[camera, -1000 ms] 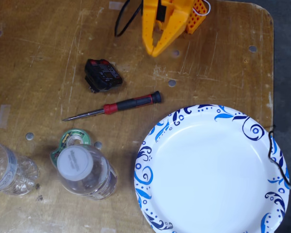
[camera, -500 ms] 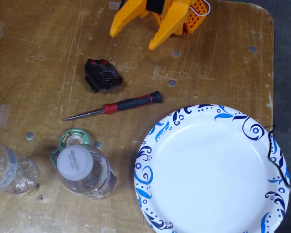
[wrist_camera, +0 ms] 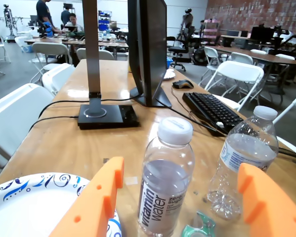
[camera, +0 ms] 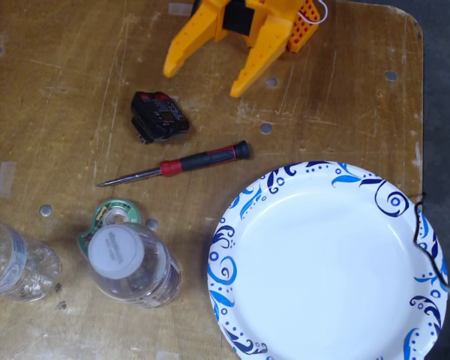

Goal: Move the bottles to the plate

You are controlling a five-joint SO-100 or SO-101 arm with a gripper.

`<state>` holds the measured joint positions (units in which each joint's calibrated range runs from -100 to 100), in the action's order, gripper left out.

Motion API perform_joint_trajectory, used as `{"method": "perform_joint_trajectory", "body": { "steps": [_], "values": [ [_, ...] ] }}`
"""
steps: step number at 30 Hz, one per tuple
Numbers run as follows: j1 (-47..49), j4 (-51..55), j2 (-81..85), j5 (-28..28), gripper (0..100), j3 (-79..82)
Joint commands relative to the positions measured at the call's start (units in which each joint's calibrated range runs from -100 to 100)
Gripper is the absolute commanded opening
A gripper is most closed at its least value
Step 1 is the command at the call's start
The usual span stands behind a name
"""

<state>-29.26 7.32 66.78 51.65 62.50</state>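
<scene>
Wrist view: two bottles standing upright on the wooden surface (wrist_camera: 64, 143). The near bottle (wrist_camera: 165, 180), white cap, "vitamin water" label, sits between the two orange fingers of the claw (wrist_camera: 180, 205), touching neither. The far bottle (wrist_camera: 244, 160), pale label band, stands right of it, just beside the right finger. One plate (wrist_camera: 27, 205), white with blue swirls, at bottom left, nothing on it. One green tape dispenser (wrist_camera: 200, 228) low between the bottles. Jaws part open, holding nothing.

Fixed view: claw (camera: 208, 85) at top edge, fingers part open, pointing down-left, empty, well apart from both bottles. Near bottle (camera: 131, 264) at lower left, touching the tape dispenser (camera: 109, 217). Far bottle (camera: 15, 262) at left edge, cut off. Plate (camera: 232, 247) lower right, empty. One screwdriver (camera: 176, 165), one black module (camera: 159, 116) between claw and bottles.
</scene>
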Motion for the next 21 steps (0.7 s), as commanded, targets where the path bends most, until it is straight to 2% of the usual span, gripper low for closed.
{"method": "perform_joint_trajectory", "body": {
  "steps": [1, 7, 14, 21],
  "values": [
    [-0.12, -1.31, -2.11, 0.15, 25, -3.22],
    [0.21, -5.49, -9.27, 0.15, 26, -4.84],
    [1.61, -13.32, -18.97, 0.25, 36, -6.28],
    [2.36, -20.64, -24.70, 0.25, 36, -6.37]
  ]
}}
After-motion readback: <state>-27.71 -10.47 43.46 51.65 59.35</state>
